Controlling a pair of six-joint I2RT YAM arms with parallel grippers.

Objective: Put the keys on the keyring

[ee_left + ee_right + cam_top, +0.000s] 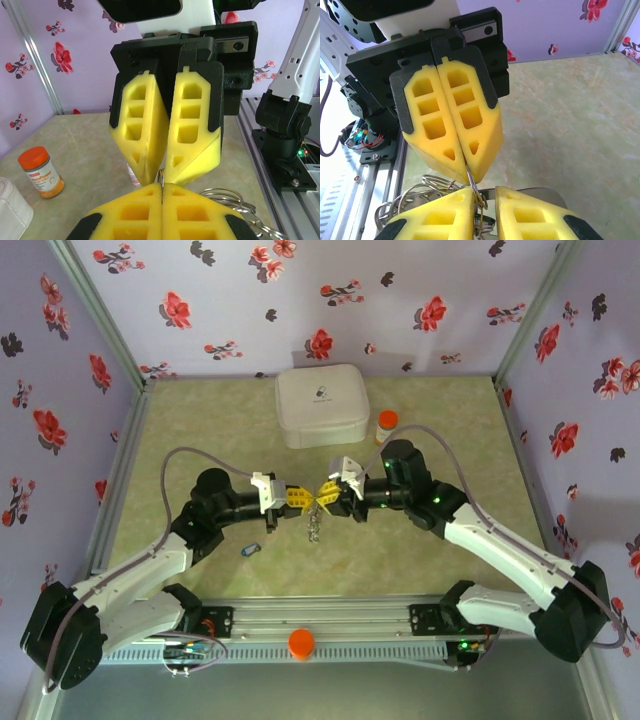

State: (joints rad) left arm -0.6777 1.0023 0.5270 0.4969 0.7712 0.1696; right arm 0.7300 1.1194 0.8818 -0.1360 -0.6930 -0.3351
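Keyring (440, 181) sat pinched in your left gripper (162, 189), pressed together on the wire; your right gripper (484, 197) stood slightly spread around that same wire.

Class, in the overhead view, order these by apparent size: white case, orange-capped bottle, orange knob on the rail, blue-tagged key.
1. white case
2. orange-capped bottle and orange knob: these look alike, and the knob is probably nearer the camera, so they are not ranked against each other
3. blue-tagged key
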